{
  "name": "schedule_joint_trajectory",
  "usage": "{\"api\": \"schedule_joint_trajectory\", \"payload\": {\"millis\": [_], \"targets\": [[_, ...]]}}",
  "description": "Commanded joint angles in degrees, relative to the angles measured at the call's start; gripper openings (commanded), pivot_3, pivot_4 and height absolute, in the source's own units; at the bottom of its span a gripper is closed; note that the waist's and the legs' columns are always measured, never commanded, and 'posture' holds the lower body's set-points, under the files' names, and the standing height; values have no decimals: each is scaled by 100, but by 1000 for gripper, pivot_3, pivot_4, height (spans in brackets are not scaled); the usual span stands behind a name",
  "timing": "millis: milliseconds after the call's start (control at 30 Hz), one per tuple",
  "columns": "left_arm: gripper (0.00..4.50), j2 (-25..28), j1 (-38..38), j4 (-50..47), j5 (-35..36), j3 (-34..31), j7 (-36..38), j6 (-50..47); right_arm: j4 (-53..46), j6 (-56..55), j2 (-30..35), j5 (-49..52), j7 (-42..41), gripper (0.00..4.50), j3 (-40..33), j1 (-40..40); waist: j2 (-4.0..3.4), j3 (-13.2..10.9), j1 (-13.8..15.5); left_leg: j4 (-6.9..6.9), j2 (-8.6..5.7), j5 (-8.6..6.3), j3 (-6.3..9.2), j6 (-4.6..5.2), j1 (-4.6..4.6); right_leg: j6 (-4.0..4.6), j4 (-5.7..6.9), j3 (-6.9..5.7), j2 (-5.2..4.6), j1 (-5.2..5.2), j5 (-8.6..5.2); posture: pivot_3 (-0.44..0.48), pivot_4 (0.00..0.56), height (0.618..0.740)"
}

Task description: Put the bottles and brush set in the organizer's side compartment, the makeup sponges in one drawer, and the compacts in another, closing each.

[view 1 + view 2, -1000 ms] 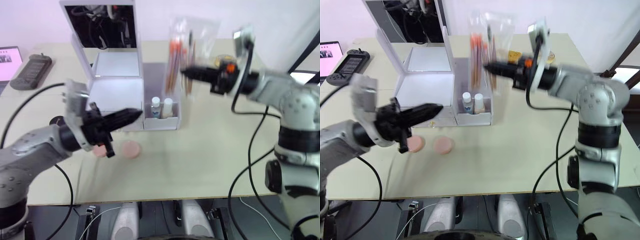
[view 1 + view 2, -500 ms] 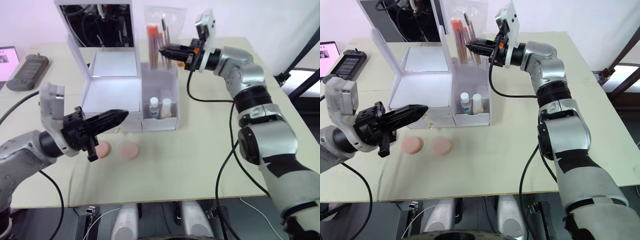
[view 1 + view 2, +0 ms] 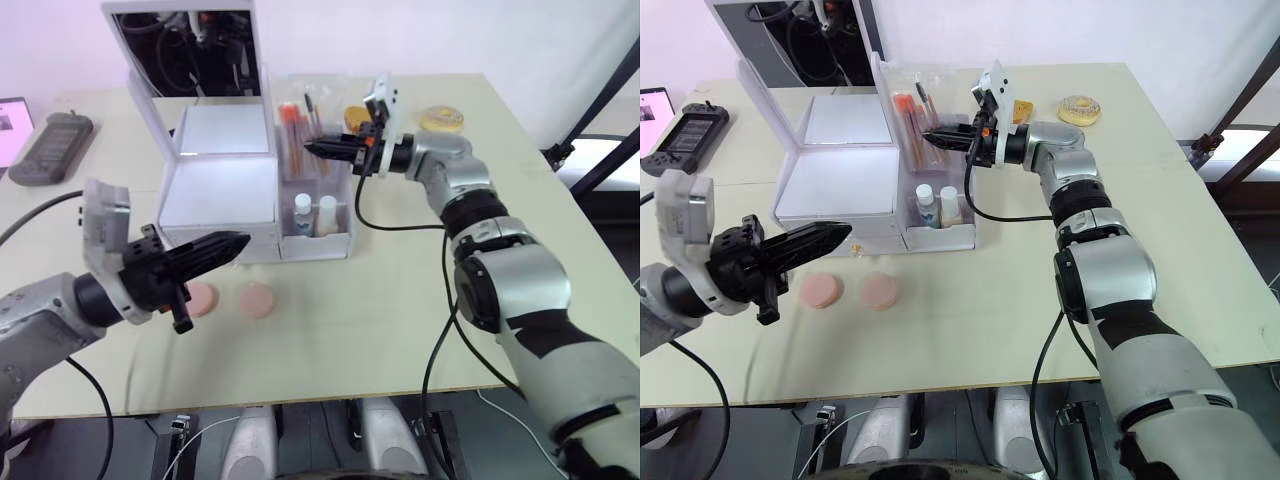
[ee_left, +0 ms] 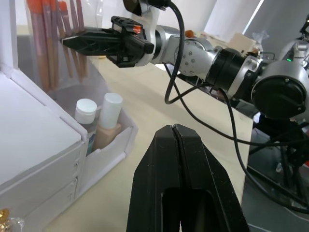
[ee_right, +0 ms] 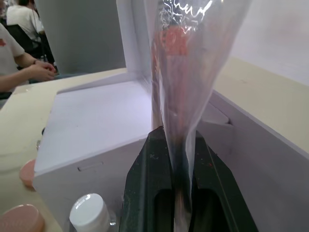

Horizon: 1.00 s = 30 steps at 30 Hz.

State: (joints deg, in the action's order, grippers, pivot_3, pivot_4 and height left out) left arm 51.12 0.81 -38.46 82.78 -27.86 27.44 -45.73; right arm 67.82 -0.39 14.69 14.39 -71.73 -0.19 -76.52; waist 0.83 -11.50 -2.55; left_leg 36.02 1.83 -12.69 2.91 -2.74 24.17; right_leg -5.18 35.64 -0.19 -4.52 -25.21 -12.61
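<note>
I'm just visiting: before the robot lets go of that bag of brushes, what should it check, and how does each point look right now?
1. Right gripper clamped on the brush set: ok.
2. Brush set over the organizer's side compartment: ok.
3. Brush set bottomed out inside: cannot tell.
4. Two bottles standing in the compartment's front section, apart from the brushes: ok.
5. Left gripper shut, clear of the organizer: ok.
6. Makeup sponges put away: not ok, on the table.
</note>
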Motion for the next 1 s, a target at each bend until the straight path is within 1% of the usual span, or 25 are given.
{"api": "schedule_joint_trajectory", "payload": {"millis": [33,300,467,600,767,800,933,1000], "targets": [[0,42,41,-91,-42,-95,45,138,12,-128,-90,-74,0,68,-144,-53,0,0,0,0,0,0,0,-1,-1,1,3,0,0,0,-1,0,150,740],[0,47,-62,-69,-200,-115,72,116,331,-355,-174,-447,353,68,-164,72,0,0,-1,5,0,5,0,-8,-18,6,30,5,0,3,-4,0,150,740],[0,48,-94,-121,-218,-77,101,102,353,-319,-203,-499,258,68,-239,12,0,0,-12,4,0,8,0,-13,-34,6,45,8,2,7,-4,0,150,740],[0,48,-93,-136,-261,-20,127,95,332,-337,-162,-510,212,1596,-291,-46,0,0,-8,5,0,8,0,-13,-48,7,46,9,3,20,-5,0,150,740],[0,114,-67,-181,-218,14,191,59,142,-31,47,-258,52,4128,-619,-355,0,0,-6,6,0,8,-1,-13,-55,8,44,10,3,28,-5,0,150,740],[0,119,-53,-167,-236,11,198,69,97,-17,98,-242,44,4465,-659,-390,0,0,-5,4,0,8,0,-13,-56,8,45,10,3,28,-5,0,150,740],[0,133,-19,-92,-308,-13,254,91,-172,35,325,-208,20,4465,-771,-425,0,0,1,1,0,8,0,-13,-62,8,43,10,3,35,-6,0,150,740],[0,135,-48,-50,-382,-46,326,101,-472,74,521,-164,8,4465,-820,-381,-1,0,-2,2,0,8,-1,-13,-62,8,42,11,3,36,-6,0,150,740]]}}
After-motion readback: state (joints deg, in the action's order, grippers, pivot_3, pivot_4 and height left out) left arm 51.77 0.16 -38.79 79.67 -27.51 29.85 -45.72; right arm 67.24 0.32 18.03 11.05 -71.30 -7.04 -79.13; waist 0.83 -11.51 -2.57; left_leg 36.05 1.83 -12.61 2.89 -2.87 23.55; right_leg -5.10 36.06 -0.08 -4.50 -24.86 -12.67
